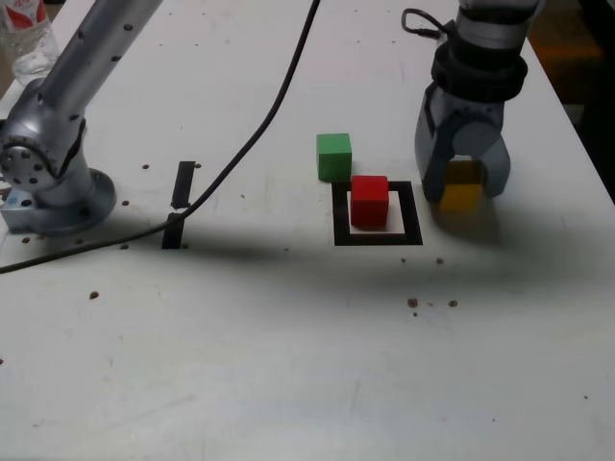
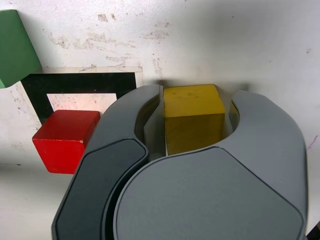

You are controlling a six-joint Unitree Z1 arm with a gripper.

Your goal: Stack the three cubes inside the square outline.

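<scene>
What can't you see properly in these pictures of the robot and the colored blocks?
- Yellow cube: in the exterior view the gripper covers its sides, and whether it is lifted off the table is unclear.
- Green cube: cut off by the wrist view's edge.
- Square outline: partly hidden in the wrist view behind the red cube and the jaws.
- Clear bottle in the exterior view's corner: cut off.

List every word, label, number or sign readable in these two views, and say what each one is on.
None can be read.
Clear bottle at the exterior view's top left: its label shows a patch of red, too blurred and cropped to read.
Red cube, green cube, yellow cube, gripper, square outline and table: no printed text or markings.
</scene>
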